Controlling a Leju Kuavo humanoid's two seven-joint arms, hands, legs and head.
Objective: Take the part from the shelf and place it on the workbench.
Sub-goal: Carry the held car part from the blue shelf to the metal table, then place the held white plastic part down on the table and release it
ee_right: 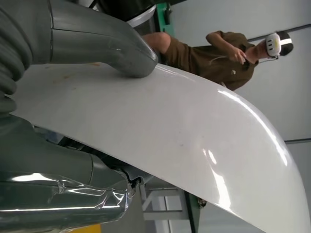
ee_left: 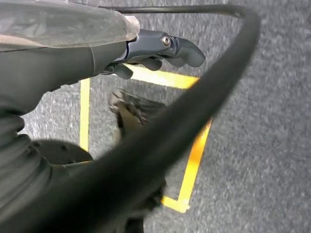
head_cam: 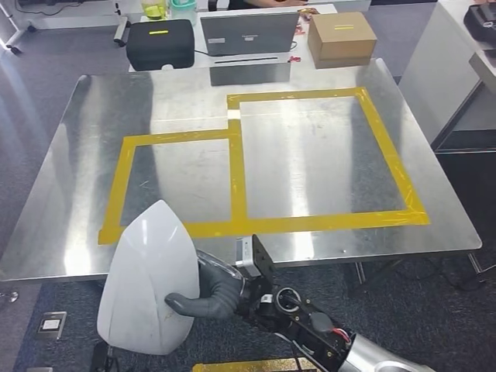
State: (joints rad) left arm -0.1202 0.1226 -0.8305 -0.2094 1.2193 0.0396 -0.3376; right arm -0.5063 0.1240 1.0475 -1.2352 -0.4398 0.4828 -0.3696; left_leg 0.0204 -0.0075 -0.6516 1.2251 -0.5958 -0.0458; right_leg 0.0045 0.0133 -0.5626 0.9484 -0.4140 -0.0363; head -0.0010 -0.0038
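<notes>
White part in right hand, short of workbench edge

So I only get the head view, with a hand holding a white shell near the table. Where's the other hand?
Observer: The left hand hangs over grey carpet marked with yellow tape.
Operator: And how is the shell held?
Observer: The right hand grips the white part from both faces, with the thumb on one and grey hand parts against the other.
Operator: Anyone nearby?
Observer: A person in a brown shirt, wearing a white headset.
</notes>
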